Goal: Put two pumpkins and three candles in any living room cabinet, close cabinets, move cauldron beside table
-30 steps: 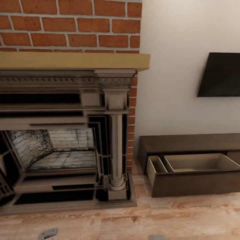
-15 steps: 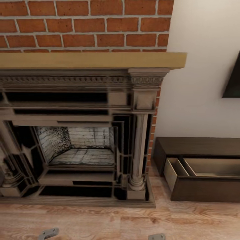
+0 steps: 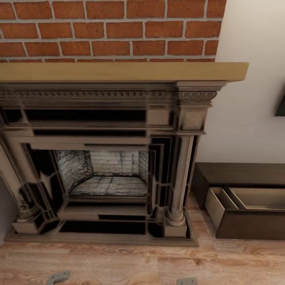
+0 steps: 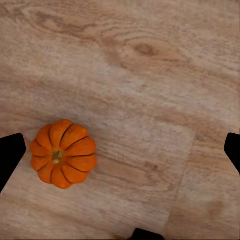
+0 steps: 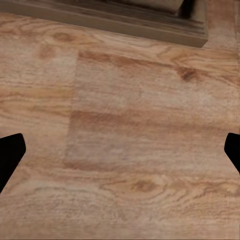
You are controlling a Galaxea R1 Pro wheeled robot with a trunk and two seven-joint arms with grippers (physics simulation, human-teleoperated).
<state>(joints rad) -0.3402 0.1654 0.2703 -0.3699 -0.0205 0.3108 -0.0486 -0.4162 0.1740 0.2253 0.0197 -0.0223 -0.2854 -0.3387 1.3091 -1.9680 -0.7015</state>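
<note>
Bare floor (image 4: 150, 75) around pumpkin (image 4: 63, 153)

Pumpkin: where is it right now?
The pumpkin sits upright on the wood floor in the left wrist view, under the open left gripper, nearer one fingertip.

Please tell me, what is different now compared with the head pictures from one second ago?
The head camera turned left: the fireplace and the cabinet slid rightward in the picture, and the dark wall screen is nearly out of the picture. The cabinet drawer stays open. Nothing was grasped or released.
</note>
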